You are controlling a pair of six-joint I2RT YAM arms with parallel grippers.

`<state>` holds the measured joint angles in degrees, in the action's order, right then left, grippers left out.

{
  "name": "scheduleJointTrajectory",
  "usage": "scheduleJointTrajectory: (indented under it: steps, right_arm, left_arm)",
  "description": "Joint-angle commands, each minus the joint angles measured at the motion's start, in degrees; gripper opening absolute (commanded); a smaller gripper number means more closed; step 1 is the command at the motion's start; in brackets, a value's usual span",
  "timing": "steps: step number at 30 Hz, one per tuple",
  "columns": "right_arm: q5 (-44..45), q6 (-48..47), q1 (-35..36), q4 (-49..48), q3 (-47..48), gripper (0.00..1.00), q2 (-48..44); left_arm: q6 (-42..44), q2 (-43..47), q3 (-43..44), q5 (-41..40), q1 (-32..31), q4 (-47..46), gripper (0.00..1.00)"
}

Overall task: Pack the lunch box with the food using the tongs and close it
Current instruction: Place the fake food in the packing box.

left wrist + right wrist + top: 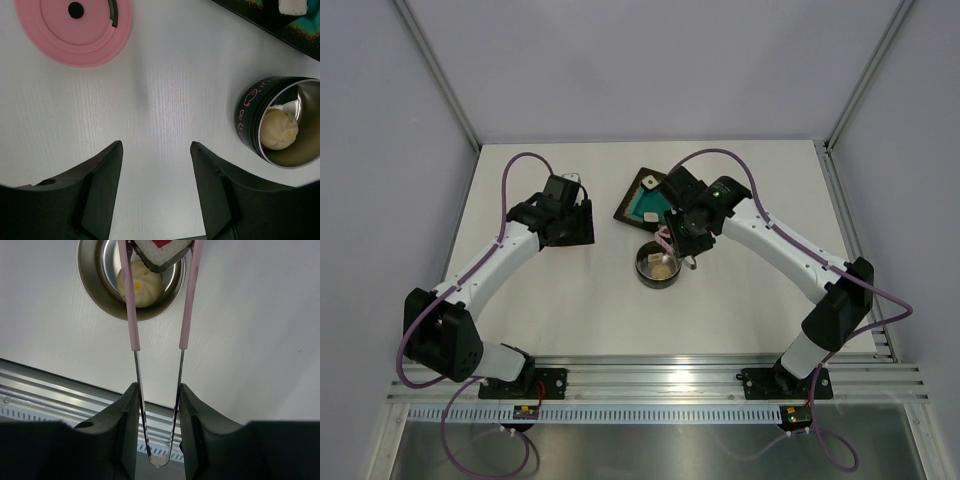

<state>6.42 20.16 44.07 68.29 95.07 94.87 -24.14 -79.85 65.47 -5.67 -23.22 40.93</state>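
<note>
The top camera shows two arms, one lunch box [641, 268], one tray [628, 210] and one small white cube [648, 184] on the far corner of this tray. The left arm reaches far and bends to the right. Its left tool [572, 220] is low above the white worktop [570, 300], well apart to the left of the lunch box. The right arm reaches far and to the left, and the right tool [682, 238] hangs just above the far rim of the lunch box. The box stands around the middle of the worktop, just on the near side of the tray. The left wrist view shows one pink lid [75, 35], round, flat and matt, with a dark hole. It also shows the lunch box [247, 112], black outside with pink drawings and shiny steel inside, and one round beige bun [279, 131] lies in it. The fingers of the left tool stand apart, with only bare worktop between them. In the right wrist view the right tool [157, 390] is clamped on one pair of tongs [130, 315], which has thin steel arms with pink sleeves, joined at the end between the fingers. The tips of the tongs pinch one white piece [157, 255] with a red spot and a dark edge, above the open lunch box where the bun lies.
</note>
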Motion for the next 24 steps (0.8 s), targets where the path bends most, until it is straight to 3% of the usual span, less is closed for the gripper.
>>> scheduleJointTrajectory:
  steps: [1,24]
  right_arm:
    - [-0.2,2.9,0.8,0.2,-3.0,0.01,-2.0]
    - [-1.1,2.2,3.6,0.9,-3.3,0.04,0.4]
  left_arm:
    - [0.8,1.3,0.7,-1.6,0.5,-1.6,0.61]
    - [0.6,1.4,0.3,-0.8,0.6,-1.7,0.61]
